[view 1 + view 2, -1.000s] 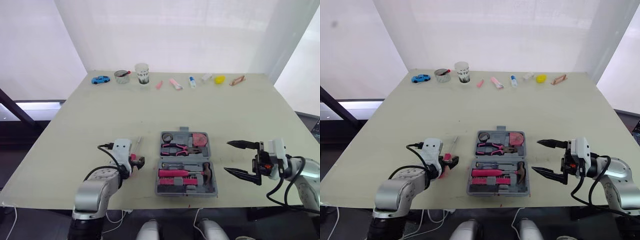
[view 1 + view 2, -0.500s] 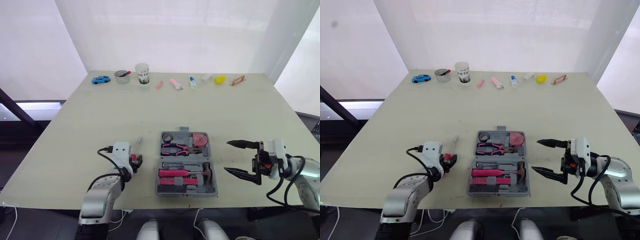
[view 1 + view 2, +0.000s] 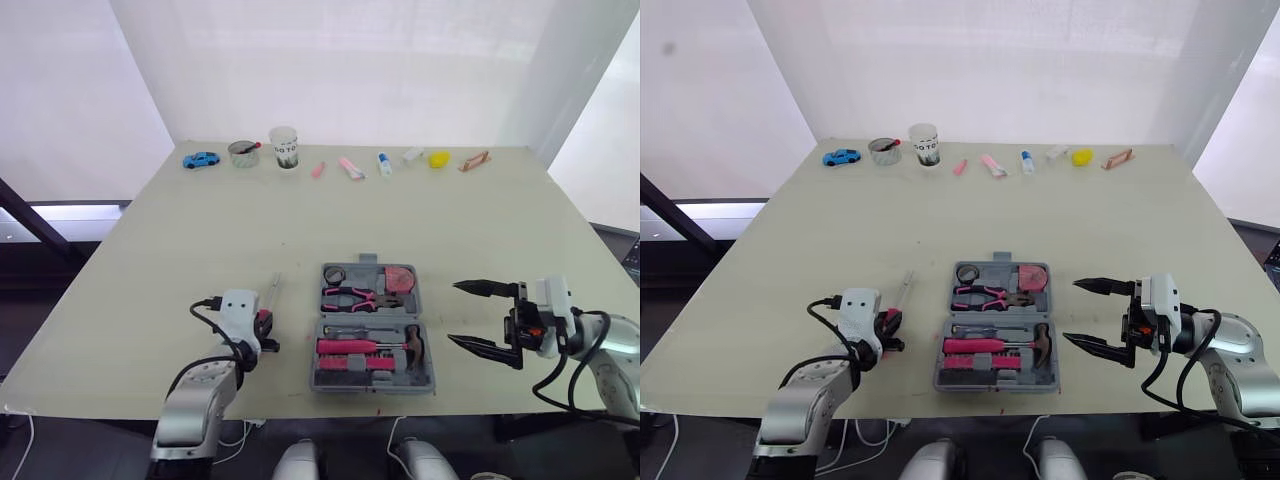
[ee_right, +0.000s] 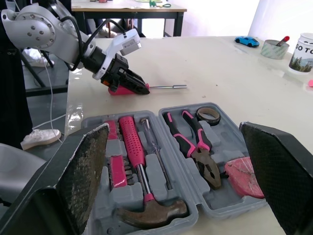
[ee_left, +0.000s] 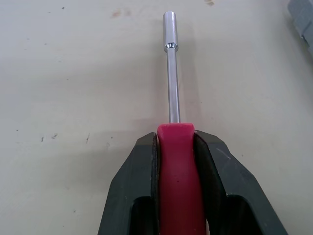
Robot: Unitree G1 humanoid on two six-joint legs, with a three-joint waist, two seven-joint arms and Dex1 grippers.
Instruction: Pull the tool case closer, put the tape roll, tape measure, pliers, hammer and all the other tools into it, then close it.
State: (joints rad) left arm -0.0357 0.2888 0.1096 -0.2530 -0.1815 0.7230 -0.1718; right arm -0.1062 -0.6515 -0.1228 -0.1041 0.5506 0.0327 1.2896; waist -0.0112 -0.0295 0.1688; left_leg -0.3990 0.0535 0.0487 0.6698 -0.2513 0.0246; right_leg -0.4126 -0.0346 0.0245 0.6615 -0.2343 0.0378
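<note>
The grey tool case (image 3: 430, 376) lies open near the table's front edge. Inside are the pliers (image 3: 355, 297), tape roll (image 3: 334, 275), pink tape measure (image 3: 399, 277) and hammer (image 3: 372, 347). A pink-handled nut driver (image 5: 176, 171) lies on the table left of the case, its metal shaft (image 3: 273, 292) pointing away from me. My left gripper (image 3: 266, 335) is shut on its handle, both fingers (image 5: 139, 181) pressed against the pink grip. To the right of the case, my right gripper (image 3: 456, 314) hovers open with nothing between its fingers.
Along the table's far edge stand a blue toy car (image 3: 201, 159), a tin (image 3: 242, 152), a paper cup (image 3: 285, 147) and several small items (image 3: 385, 163). The table's front edge runs just below the case.
My left gripper has closed onto the nut driver's pink handle, and the left arm has shifted slightly. The right arm and the case have not moved.
</note>
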